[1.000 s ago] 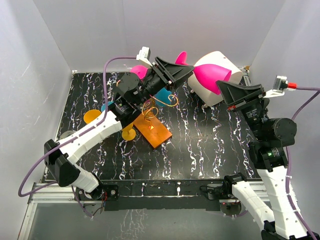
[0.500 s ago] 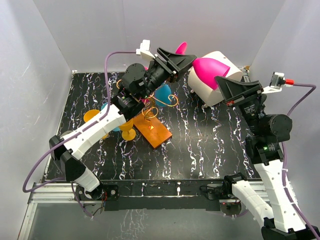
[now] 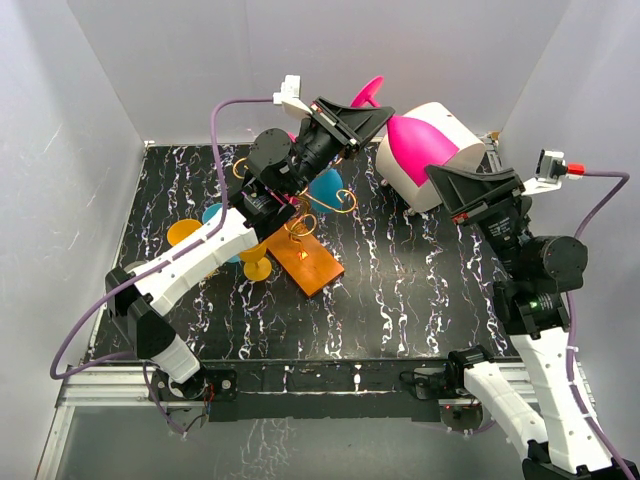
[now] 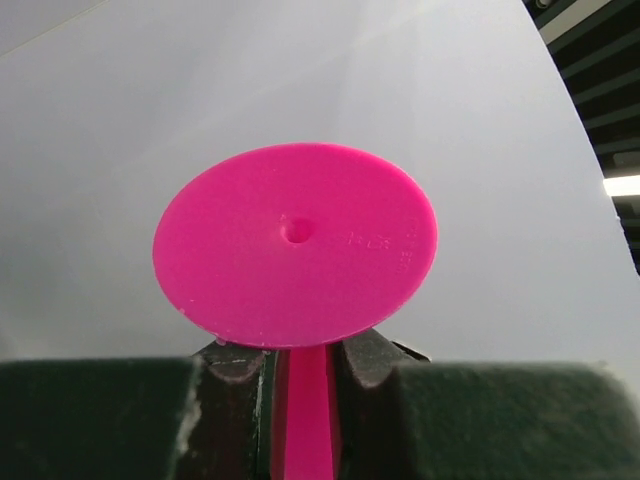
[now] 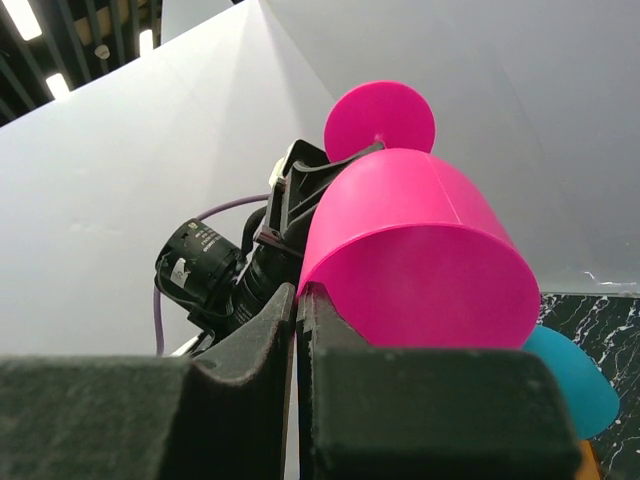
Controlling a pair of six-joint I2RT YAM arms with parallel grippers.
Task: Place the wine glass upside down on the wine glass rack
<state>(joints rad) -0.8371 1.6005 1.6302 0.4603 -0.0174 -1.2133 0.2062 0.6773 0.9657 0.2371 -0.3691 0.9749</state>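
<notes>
Stem of wine glass (image 3: 418,148) pinched by left gripper (image 4: 303,358), rim by right gripper (image 5: 297,300).

A robotics lab test cell: plain white panels (image 3: 100,120) wall in the black marbled counter (image 3: 400,290) on three sides. Robot arm bases (image 3: 190,380) are bolted to an aluminium rail (image 3: 100,385) at its near edge, and purple cables (image 3: 215,130) loop above it.

wine glass (image 3: 420,145) behind and right of the wine glass rack (image 3: 312,262)
</notes>
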